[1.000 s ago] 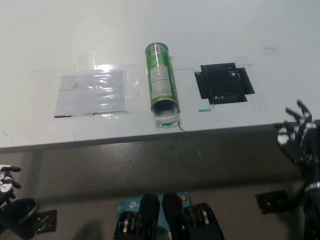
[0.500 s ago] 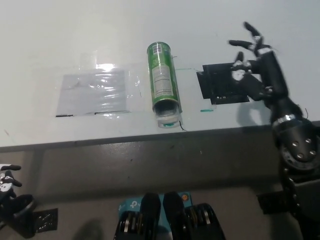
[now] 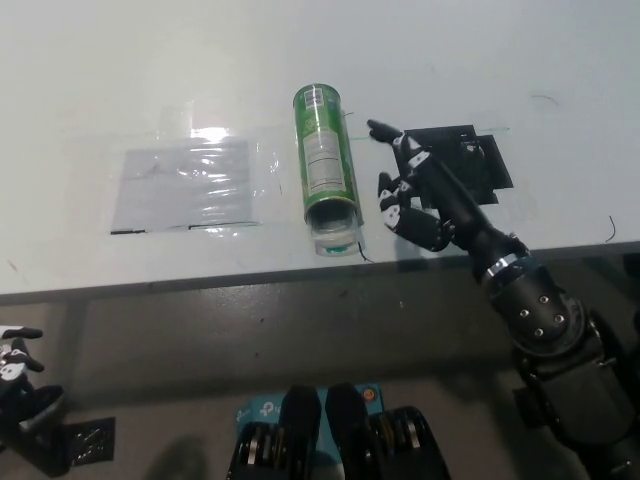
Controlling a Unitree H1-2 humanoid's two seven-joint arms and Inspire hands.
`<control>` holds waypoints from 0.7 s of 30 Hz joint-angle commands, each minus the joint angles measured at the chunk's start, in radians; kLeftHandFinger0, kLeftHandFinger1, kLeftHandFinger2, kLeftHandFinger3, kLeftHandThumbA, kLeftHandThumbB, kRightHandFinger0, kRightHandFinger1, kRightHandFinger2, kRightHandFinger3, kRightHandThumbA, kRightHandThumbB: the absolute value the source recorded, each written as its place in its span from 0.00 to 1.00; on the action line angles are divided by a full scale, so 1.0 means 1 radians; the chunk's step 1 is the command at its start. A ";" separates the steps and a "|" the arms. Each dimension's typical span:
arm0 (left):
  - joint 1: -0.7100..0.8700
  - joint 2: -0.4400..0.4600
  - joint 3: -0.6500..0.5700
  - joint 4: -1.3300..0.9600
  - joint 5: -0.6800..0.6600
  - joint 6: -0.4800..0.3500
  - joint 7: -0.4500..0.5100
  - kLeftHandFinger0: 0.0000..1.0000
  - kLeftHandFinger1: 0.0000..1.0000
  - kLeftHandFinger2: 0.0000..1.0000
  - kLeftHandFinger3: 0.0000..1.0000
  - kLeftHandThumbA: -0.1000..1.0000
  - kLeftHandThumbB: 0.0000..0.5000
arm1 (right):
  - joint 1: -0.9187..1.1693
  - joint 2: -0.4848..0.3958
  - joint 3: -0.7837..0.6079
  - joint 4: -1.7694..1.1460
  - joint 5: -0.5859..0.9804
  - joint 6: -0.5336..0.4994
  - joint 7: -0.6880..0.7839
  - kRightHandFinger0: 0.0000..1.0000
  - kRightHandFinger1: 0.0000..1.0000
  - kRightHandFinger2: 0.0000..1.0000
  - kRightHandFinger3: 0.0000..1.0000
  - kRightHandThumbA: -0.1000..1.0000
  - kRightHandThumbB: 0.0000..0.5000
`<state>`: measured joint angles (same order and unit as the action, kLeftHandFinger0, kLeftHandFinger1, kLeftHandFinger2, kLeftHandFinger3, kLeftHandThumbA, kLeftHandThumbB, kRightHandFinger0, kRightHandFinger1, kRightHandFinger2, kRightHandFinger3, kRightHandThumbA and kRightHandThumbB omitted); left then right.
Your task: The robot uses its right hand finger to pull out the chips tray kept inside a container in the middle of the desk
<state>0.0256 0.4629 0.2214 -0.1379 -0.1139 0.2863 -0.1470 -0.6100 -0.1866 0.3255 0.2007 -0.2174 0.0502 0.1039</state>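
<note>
Chips can (image 3: 325, 165) lies on its side in the middle of the frame, on the white table (image 3: 300, 50). It is green with a white label. Its closed end points to the top of the frame and its open end points down, close to the table's front edge. At the open end I can see a bit of the clear tray (image 3: 332, 238) sticking out, with something green on it.

My right hand (image 3: 412, 195) is black and sits just to the right of the can, near its lower half. It is not touching the can. One finger (image 3: 385, 131) is stretched out straight toward the upper left, and the other fingers are curled in. My right hand holds nothing. My black arm (image 3: 530, 310) runs from the hand down to the lower right corner of the frame.

Behind my right hand there is a black square patch (image 3: 480, 160) on the table. Part of it is hidden by my hand.

To the left of the can, a flat shiny clear sheet (image 3: 185, 185) lies on the table.

My black left hand (image 3: 15, 360) rests at the lower left edge of the frame, below the table's edge. Only a small part shows, so I cannot tell how its fingers are set.
</note>
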 commanded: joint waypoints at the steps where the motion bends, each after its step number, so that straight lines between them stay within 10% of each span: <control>1: -0.012 0.034 0.017 -0.041 -0.015 0.012 -0.020 0.30 0.30 0.38 0.55 0.35 0.00 | -0.072 -0.013 0.032 0.015 -0.063 -0.084 0.041 0.45 0.04 0.93 0.96 0.00 0.56; 7: -0.015 0.043 0.016 -0.049 -0.006 0.011 -0.027 0.31 0.30 0.39 0.55 0.37 0.00 | -0.094 -0.015 0.056 0.087 -0.102 -0.151 0.033 0.01 0.00 0.97 0.96 0.00 0.53; 21: -0.027 0.063 0.025 -0.059 -0.014 0.029 -0.039 0.31 0.30 0.38 0.56 0.37 0.00 | -0.130 -0.006 0.086 0.246 -0.191 -0.334 -0.006 0.00 0.02 0.87 0.95 0.00 0.49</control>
<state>0.0185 0.4879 0.2292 -0.1627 -0.1139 0.3057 -0.1693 -0.6974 -0.1882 0.4094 0.4518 -0.3637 -0.1771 0.1232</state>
